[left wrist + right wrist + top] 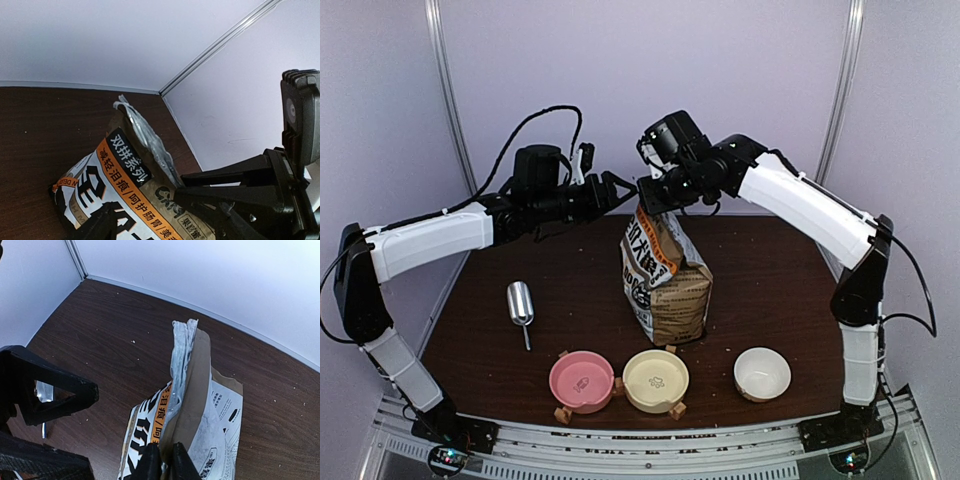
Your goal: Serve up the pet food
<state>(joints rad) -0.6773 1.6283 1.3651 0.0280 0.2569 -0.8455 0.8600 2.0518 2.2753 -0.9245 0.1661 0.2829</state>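
Pale lilac wall panels (620, 60) stand behind and above the left fingers (240, 175), joined by grey metal strips (445, 80), one out to either side. A corner seam (215, 45) climbs beyond and above those fingers. Dark brown wood-grain table (770, 270) lies below, with pale specks scattered ahead of the right fingers (150, 465). Farther ahead, light trim (240, 325) marks where table meets wall. A ribbed metal rail (650, 445) runs along the table's near edge, well behind both pairs. Light is soft and even, shadows faint.

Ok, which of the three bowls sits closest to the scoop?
The pink bowl, leftmost in the row. The scoop lies just to its upper left, while the cream bowl and white bowl sit farther right.
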